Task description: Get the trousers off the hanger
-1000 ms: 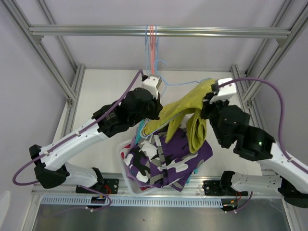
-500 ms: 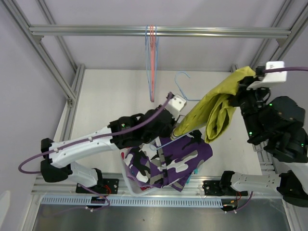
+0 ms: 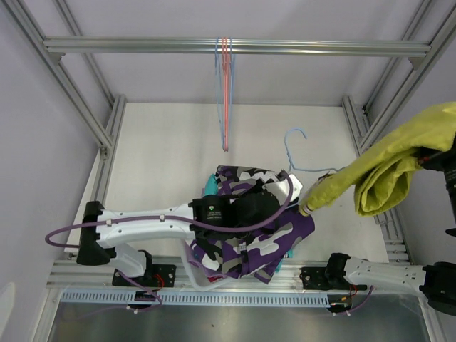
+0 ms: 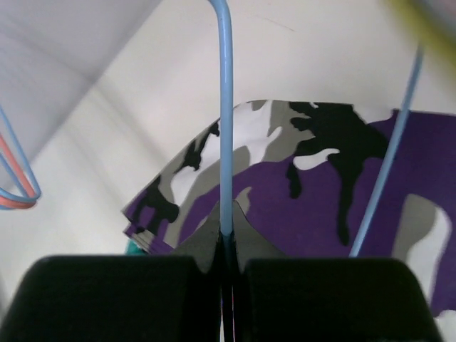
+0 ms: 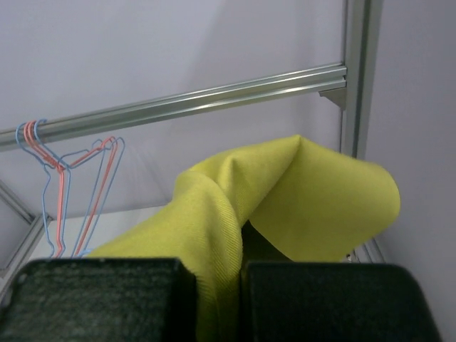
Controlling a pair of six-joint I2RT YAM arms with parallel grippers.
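My left gripper (image 4: 226, 239) is shut on the thin wire of a blue hanger (image 4: 225, 107), held low over the purple-black-white camouflage trousers (image 4: 320, 206). From above, the hanger (image 3: 288, 148) shows its hook right of the left arm's end; the gripper itself is hidden there. The mustard yellow trousers (image 3: 385, 167) stretch from beside the hanger's wire up to the right edge of the top view. My right gripper (image 5: 217, 267) is shut on their cloth (image 5: 285, 206). Whether they still hang on the wire, I cannot tell.
The camouflage trousers (image 3: 285, 231) top a pile in a white basket (image 3: 191, 267) at the near edge, with teal cloth (image 3: 206, 187) under them. Several empty red and blue hangers (image 3: 224, 92) hang from the metal rail (image 3: 142, 45) at the back. Frame posts stand at both sides.
My right gripper has pulled the yellow trousers up and far to the right. My left arm has swung down over the basket with the blue hanger.
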